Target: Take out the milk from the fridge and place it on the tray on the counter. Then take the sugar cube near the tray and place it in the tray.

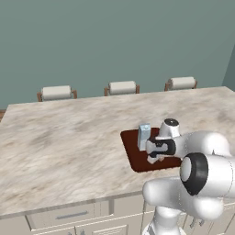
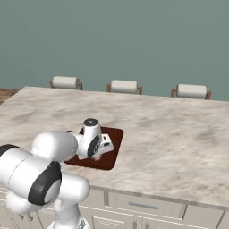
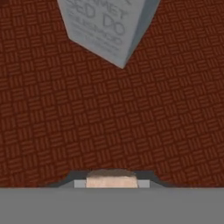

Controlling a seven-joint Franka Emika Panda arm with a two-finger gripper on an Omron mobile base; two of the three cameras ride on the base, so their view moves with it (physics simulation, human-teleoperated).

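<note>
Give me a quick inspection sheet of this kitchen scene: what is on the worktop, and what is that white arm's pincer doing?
Surface: counter, marble-veined, with cream drawers below.
Job's things: tray lies near the counter's front edge; milk stands upright on it; a small tan block, likely the sugar cube, sits between the pincer's tips just above the tray.
Clutter: nothing seen.
Grippers: pincer low over the tray beside the milk, seemingly shut on the cube.
Cables: nothing seen.
Surroundings: three stools behind the counter; teal wall.
</note>
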